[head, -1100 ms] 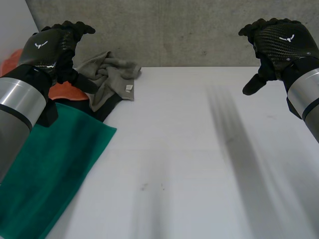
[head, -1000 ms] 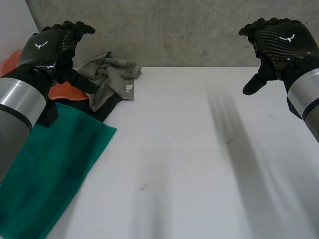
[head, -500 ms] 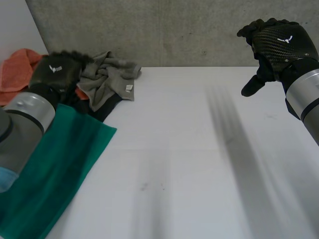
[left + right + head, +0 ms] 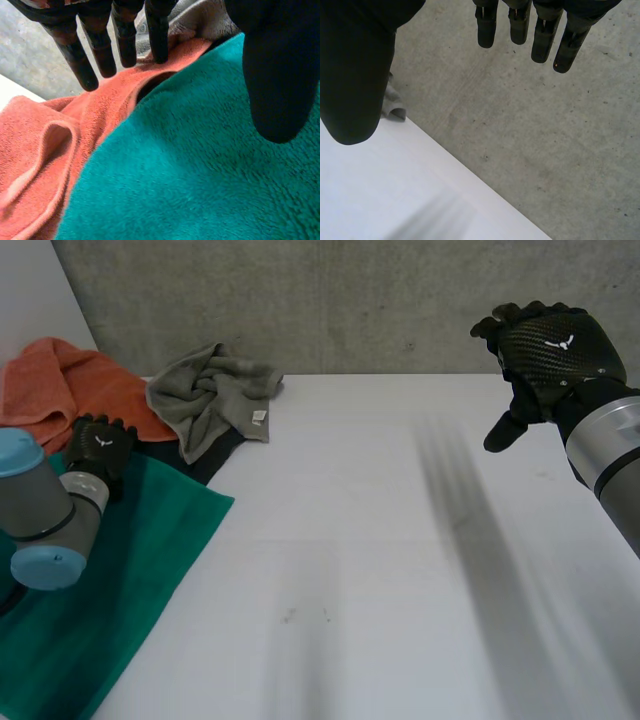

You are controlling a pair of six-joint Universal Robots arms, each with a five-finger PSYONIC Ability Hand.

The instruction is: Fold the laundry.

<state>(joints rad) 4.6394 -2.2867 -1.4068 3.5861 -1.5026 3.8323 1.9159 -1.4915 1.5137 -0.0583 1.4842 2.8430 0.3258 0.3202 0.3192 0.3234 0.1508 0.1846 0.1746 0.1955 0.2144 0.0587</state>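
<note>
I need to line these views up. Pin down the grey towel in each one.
Head view: grey towel crumpled at the table's far edge, beside the orange towel.
Left wrist view: grey towel just past the left hand's fingertips, beyond the orange towel.
Right wrist view: a small grey fold beside the right hand's thumb, probably it.
Shared landmark: the concrete wall behind the table.

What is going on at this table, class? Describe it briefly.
The left robot hand is down and open over the green towel, beside the orange towel. The right robot hand hangs open above the white table, holding nothing. A crumpled grey towel lies unfolded at the table's far side.
</note>
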